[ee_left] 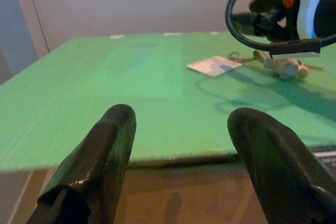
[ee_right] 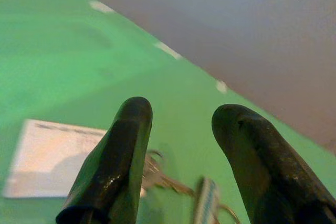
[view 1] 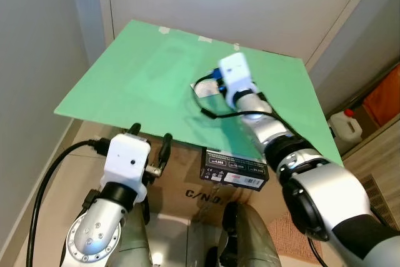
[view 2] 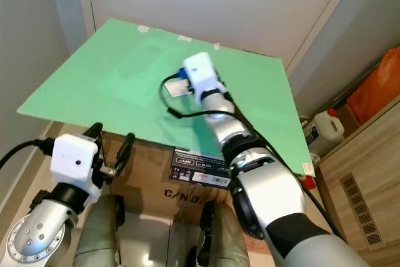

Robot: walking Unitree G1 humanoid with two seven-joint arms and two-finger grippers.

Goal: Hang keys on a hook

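The small metal keys [ee_right: 163, 179] on the green board [ee_right: 58, 61] look blurry, and the right gripper [ee_right: 181, 156] covers part of them. The white paper tag [ee_right: 47, 161] is partly covered by the right gripper's finger. The black box label [view 1: 235, 170] has print too small to read.

Green board [view 1: 144, 85] resting on a cardboard box [view 1: 187, 192]. Bearing a white card [ee_left: 214, 65] (flat) with keys [ee_right: 157, 178] just beside.

Under the right gripper [ee_right: 181, 145], its 2 fingers parted, lie the keys [ee_right: 173, 182] and a white card [ee_right: 52, 156]. Ahead of them the green board [view 1: 144, 73] runs bare to the wall [ee_right: 252, 35].
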